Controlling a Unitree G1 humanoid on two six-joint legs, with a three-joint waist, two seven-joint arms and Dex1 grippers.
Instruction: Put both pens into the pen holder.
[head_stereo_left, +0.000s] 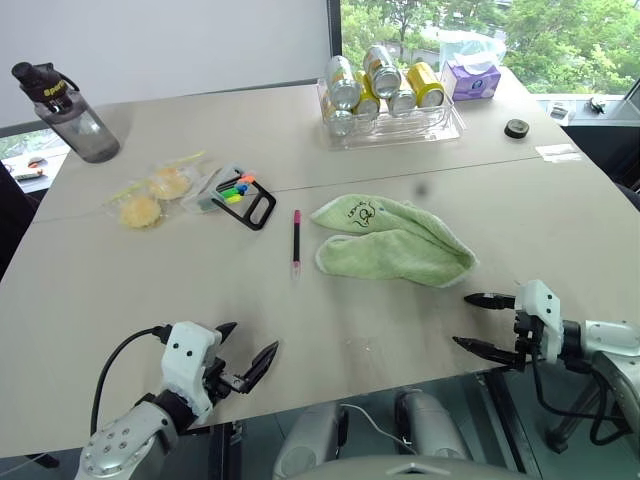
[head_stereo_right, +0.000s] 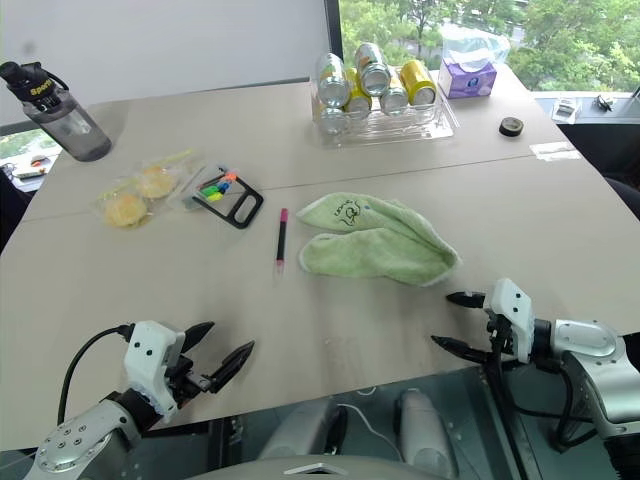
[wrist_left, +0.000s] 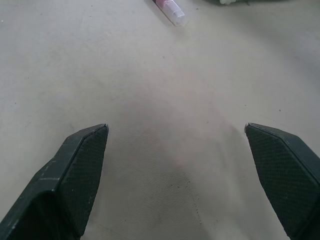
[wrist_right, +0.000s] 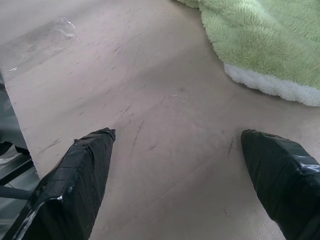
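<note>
Beside green towel (head_stereo_left: 392, 240), black pen (head_stereo_left: 296, 240) lies lengthwise, pink tip nearest robot.

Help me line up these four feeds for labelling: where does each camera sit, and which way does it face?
Left eye: head, looking down over the table; both open hands show.
Right eye: beside it, same scene.
Left wrist: along the left hand at tabletop and the pink-ended pen.
Right wrist: along the right hand at the green towel.
Shared: pen, towel.
</note>
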